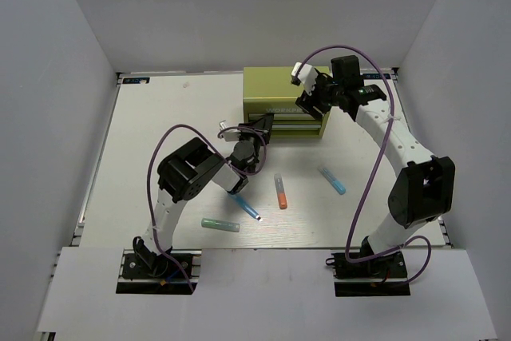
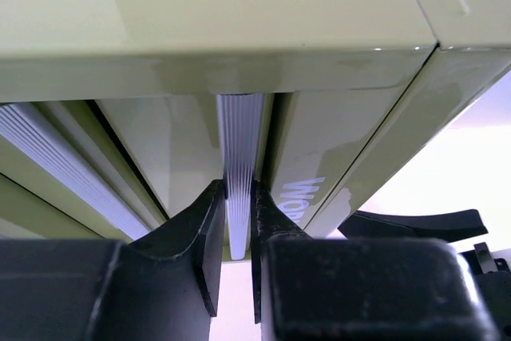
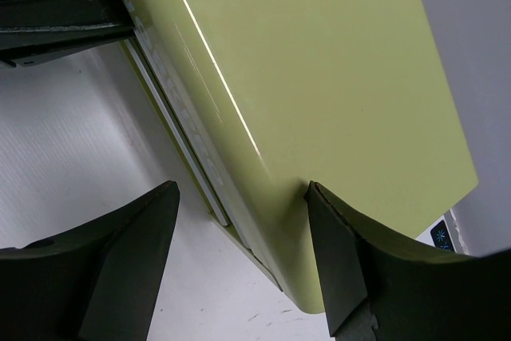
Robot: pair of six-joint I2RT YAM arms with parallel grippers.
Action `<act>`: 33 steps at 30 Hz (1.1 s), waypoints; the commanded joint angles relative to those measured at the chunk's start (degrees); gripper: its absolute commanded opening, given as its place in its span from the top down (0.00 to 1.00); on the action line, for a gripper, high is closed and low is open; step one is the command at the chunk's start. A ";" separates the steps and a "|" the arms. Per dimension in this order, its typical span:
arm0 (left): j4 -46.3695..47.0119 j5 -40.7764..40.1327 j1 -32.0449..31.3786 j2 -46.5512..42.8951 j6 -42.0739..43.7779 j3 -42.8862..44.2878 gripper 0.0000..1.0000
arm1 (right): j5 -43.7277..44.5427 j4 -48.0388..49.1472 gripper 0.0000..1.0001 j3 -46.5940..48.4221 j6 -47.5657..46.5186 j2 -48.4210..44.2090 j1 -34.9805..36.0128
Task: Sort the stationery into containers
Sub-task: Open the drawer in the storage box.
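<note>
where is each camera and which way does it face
top external: above and behind, looking down on the table; left arm, right arm show.
left wrist: on its arm, faces the chest front; left gripper shut on the drawer handle.
right wrist: on its arm, faces the chest's corner; right gripper open.
all show the chest.

We find the chest (image 1: 279,85) front crowded: the left tool (image 1: 261,125) grips a drawer handle (image 2: 239,149), and the right tool (image 1: 310,101) spreads over its right end. The 4 pens (image 1: 281,191) (well apart) leave open worktop (image 1: 160,117) lanes between them.
</note>
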 commanded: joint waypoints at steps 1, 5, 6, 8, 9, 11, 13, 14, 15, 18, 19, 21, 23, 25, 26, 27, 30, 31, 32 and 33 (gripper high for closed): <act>2.70 -1.81 -0.09 1.07 0.10 1.00 0.88 | -0.32 -1.85 0.29 2.70 -1.18 0.79 0.15; 3.85 -1.81 -0.09 1.68 0.10 0.29 1.00 | -0.41 -2.29 0.29 2.62 -1.36 0.88 0.06; 3.15 -1.81 -0.09 1.68 0.10 -0.23 1.00 | -0.24 -2.29 0.27 2.62 -1.53 0.97 0.24; 2.62 -1.81 -0.09 1.07 0.10 -0.76 1.00 | -0.15 -2.20 0.24 2.53 -1.53 1.15 0.24; 2.62 -1.81 -0.61 1.07 0.10 -1.37 1.00 | -0.06 -2.29 0.24 2.70 -1.62 1.23 0.15; 2.62 -1.81 -0.62 0.45 0.10 -1.38 1.00 | 0.37 -2.11 0.22 2.79 -1.44 1.76 0.24; 2.00 -1.81 -0.62 0.45 0.10 -1.90 1.00 | 0.81 -2.02 0.22 3.23 -1.27 2.46 0.33; 1.48 -1.29 -1.14 -0.07 0.10 -1.90 1.00 | 0.99 -2.02 0.22 3.58 -0.92 2.81 0.24; 0.86 -1.28 -1.14 -0.07 0.10 -2.43 1.00 | 1.43 -2.02 0.22 3.93 -1.00 3.08 0.41; 0.86 -1.28 -1.67 -0.60 0.10 -3.04 1.00 | 2.83 -2.11 0.24 4.55 -0.65 4.22 0.33; 0.86 -1.28 -1.67 -0.60 0.10 -3.66 1.00 | 2.92 -2.37 0.25 5.07 -0.39 4.40 0.24; 0.86 -1.28 -2.19 -1.12 0.10 -4.27 1.00 | 3.54 -2.46 0.27 5.43 -0.04 5.36 0.33; 0.86 -1.28 -2.20 -1.65 0.10 -4.89 1.00 | 4.33 -2.72 0.27 6.22 0.23 5.63 0.50; 0.86 -1.28 -2.20 -1.66 0.10 -6.03 1.00 | 4.95 -2.73 0.30 6.74 1.02 6.33 0.50; 0.86 -1.28 -2.20 -2.35 0.10 -6.03 1.00 | 5.47 -3.08 0.30 7.01 1.28 6.51 0.59; 0.86 -1.28 -2.72 -2.97 0.10 -6.73 1.00 | 5.56 -2.90 0.30 7.10 1.72 7.03 0.50; 0.33 -0.75 -2.73 -3.50 0.63 -7.27 1.00 | 6.44 -3.08 0.31 8.24 2.42 8.00 0.59; 0.33 -0.75 -2.73 -3.50 0.63 -7.27 1.00 | 6.88 -3.60 0.31 8.42 2.60 8.18 0.68; 0.85 -0.75 -3.25 -3.50 0.63 -7.87 1.00 | 7.14 -3.61 0.31 9.03 2.86 8.61 0.68; 0.86 -0.75 -3.25 -4.11 0.63 -7.88 1.00 | 7.32 -3.61 0.32 9.29 2.95 8.97 0.68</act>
